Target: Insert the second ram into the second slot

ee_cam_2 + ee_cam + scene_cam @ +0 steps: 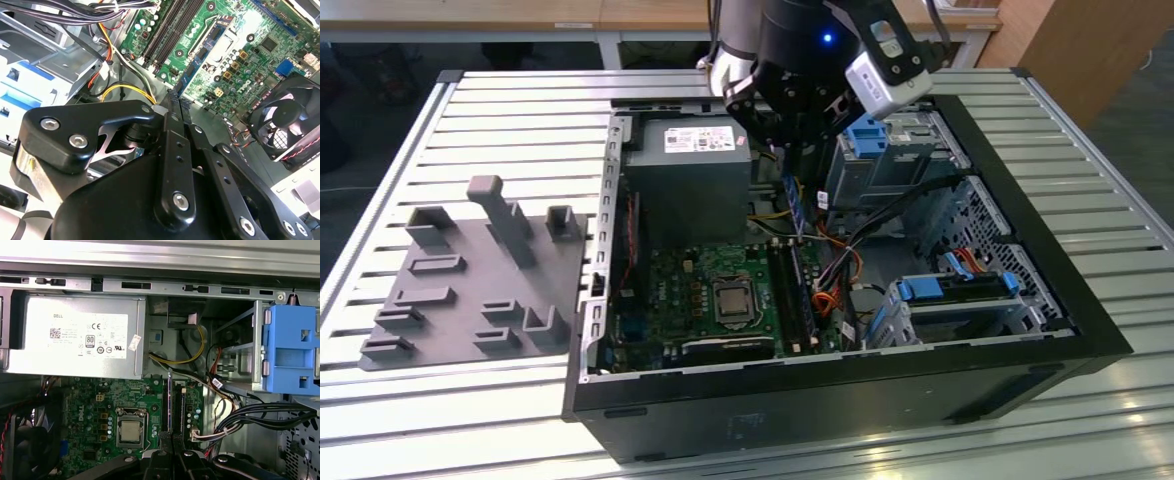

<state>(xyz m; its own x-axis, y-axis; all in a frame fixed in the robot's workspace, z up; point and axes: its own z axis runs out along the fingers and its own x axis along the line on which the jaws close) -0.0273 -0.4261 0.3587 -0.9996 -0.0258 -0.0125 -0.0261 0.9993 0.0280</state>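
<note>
One arm, one gripper (787, 150), clamped shut on one second ram (790, 197), a thin blue stick hanging edge-down under the fingers. The ram is up over the motherboard (670, 300), between the one grey power supply (687, 170) and the drive cage (894, 175), above the far end of the memory slots (798, 290), not seated. Slot count unclear.

In the second wrist view the gripper (172, 112) pinches the ram (186, 80) edge-on. In the first wrist view the ram (170, 400) runs along the slots.

One CPU socket (731, 300) and one fan (287, 117). Two blue latches: far latch (867, 132), near latch (963, 287). One grey fixture plate (467, 290) lies at the exterior view's left.
</note>
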